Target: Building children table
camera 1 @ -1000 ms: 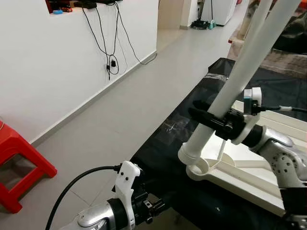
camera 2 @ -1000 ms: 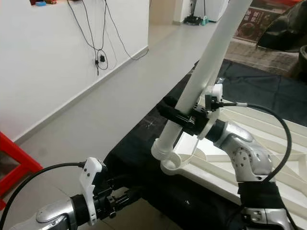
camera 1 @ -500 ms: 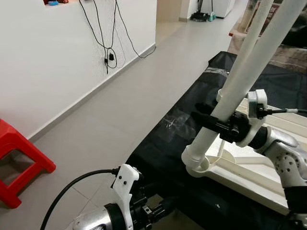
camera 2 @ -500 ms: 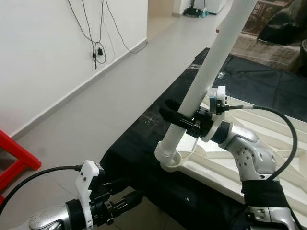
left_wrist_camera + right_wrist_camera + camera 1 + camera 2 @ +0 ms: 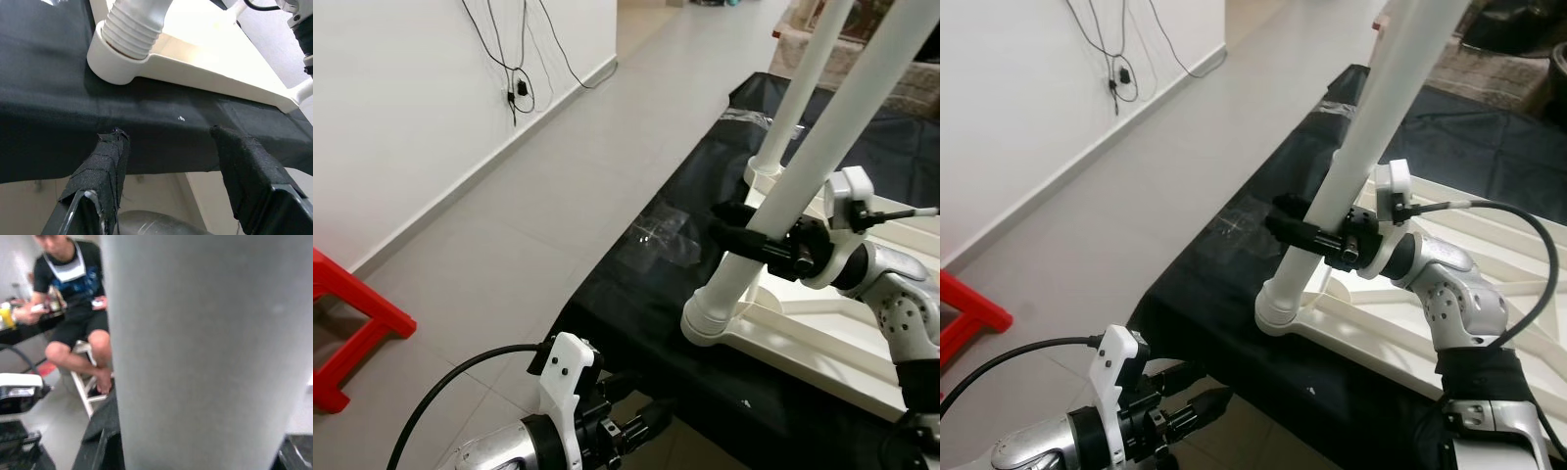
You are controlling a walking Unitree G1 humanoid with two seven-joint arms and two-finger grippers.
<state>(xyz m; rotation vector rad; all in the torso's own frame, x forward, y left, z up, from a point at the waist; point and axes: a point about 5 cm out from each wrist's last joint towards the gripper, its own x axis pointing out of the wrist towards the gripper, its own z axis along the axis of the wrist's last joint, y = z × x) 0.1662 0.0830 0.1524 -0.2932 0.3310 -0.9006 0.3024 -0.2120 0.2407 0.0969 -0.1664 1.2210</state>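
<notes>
A black cloth (image 5: 636, 284) covers a low platform on a pale tiled floor (image 5: 529, 206) beside a white wall (image 5: 382, 117), and on it lies the white table top (image 5: 813, 338), upside down. The right gripper (image 5: 744, 238) is clamped around a white table leg (image 5: 803, 186), whose threaded end sits in the near-left corner socket (image 5: 117, 66), with a second leg (image 5: 793, 98) standing farther back. The left gripper (image 5: 171, 161) hangs low at the cloth's near edge, fingers spread and holding nothing; a red stool (image 5: 352, 323) stands far left.

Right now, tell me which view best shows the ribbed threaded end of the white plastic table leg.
The left wrist view: the ribbed threaded end sits in the white corner socket, close and sharp. Both eye views show it small; the right wrist view shows blurred shaft.
</notes>
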